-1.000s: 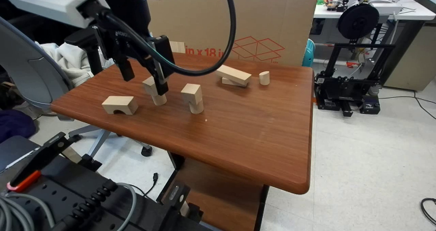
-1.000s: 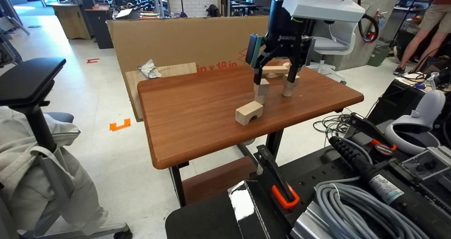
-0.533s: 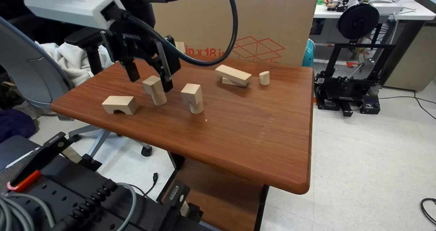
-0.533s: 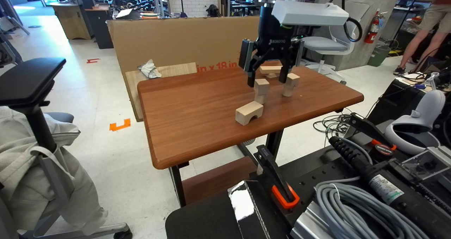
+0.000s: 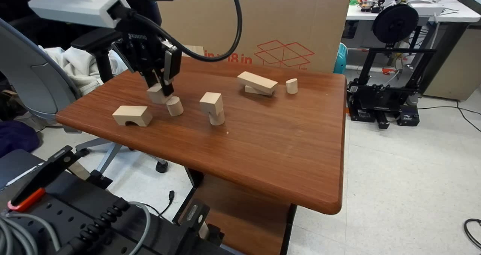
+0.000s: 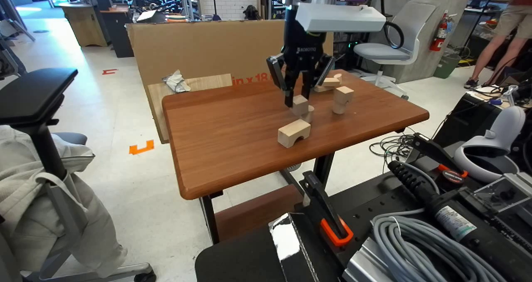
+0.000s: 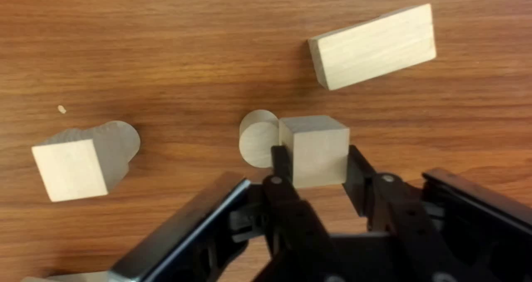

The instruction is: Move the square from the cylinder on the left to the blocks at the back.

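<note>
A: Look! Half a second ago the gripper [image 7: 317, 163] was spread wide, and the square [image 5: 155, 95] sat on the cylinder [image 5: 175, 107].

B: And now?

A: Now its fingers [image 7: 357, 177] are pulled in, one on each side of the square, right of the middle in the wrist view. It looks pinched tight.

B: So the square is off?

A: Yes, just beside the cylinder, left of the middle in an exterior view. The cylinder's top is bare. I can't tell if they touch.

B: Is the job done?

A: Only the first bit, I'd say. Next the square should be carried over to the blocks [image 5: 257, 82], a bit above the middle of that view.

B: What are they made of?

A: Pale, plain wood, no paint. One is long and flat, lying on a smaller one.

B: And the square?

A: Flat sides and neat corners, so it should be easy to hold. The cylinder is round and stubby. It might tip if it gets a bump.

B: I like the arch [image 5: 132, 113], lower left of the square there. It has a round gap under it.

A: The table [image 7: 187, 65] is brown, with thin dark lines all through it.
</note>
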`<action>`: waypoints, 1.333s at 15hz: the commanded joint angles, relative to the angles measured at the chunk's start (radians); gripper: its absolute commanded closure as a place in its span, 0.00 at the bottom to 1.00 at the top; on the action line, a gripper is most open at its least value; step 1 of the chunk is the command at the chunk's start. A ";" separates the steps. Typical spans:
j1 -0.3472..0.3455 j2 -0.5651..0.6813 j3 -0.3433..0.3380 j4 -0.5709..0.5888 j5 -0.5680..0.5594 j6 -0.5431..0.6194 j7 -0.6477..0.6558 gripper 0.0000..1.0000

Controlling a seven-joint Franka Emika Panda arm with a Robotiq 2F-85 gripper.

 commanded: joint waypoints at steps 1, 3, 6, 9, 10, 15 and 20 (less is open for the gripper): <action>0.007 -0.050 0.009 -0.019 0.014 0.018 0.050 0.90; -0.009 -0.076 0.021 -0.019 0.050 0.018 0.061 0.90; -0.027 -0.120 0.013 -0.001 0.093 -0.002 0.073 0.90; -0.046 -0.133 -0.021 0.023 0.043 -0.020 0.049 0.90; -0.059 -0.128 -0.033 0.034 0.028 -0.020 0.031 0.90; -0.136 -0.078 -0.054 0.093 0.028 -0.034 -0.107 0.90; -0.248 0.008 -0.017 0.182 0.133 -0.041 -0.298 0.90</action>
